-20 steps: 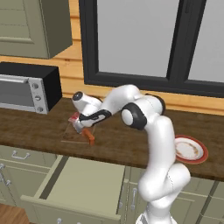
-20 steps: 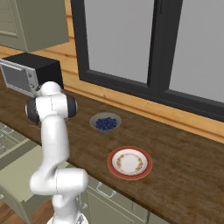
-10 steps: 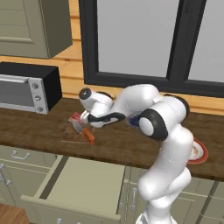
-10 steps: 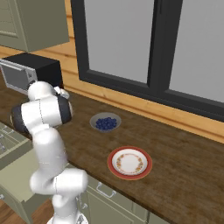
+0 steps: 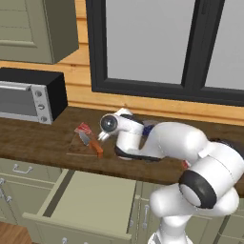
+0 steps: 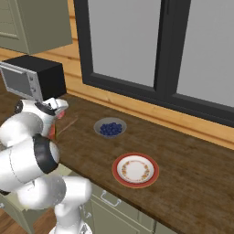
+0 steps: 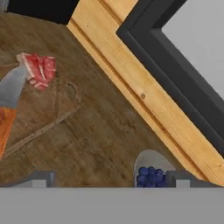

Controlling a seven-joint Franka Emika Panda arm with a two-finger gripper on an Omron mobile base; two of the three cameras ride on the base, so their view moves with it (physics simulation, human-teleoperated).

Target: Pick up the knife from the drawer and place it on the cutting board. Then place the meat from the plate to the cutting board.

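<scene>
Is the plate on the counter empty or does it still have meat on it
Empty. The plate shows only its cream centre; the meat lies on the cutting board beside the knife.

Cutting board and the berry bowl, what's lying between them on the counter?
Nothing: in the hand view, bare counter runs from the cutting board to the berry bowl.

knife [image 5: 90, 143] and meat [image 5: 84, 129] on cutting board [image 5: 76, 144], open drawer [image 5: 90, 199] below, plate [image 6: 135, 169] well right
</scene>
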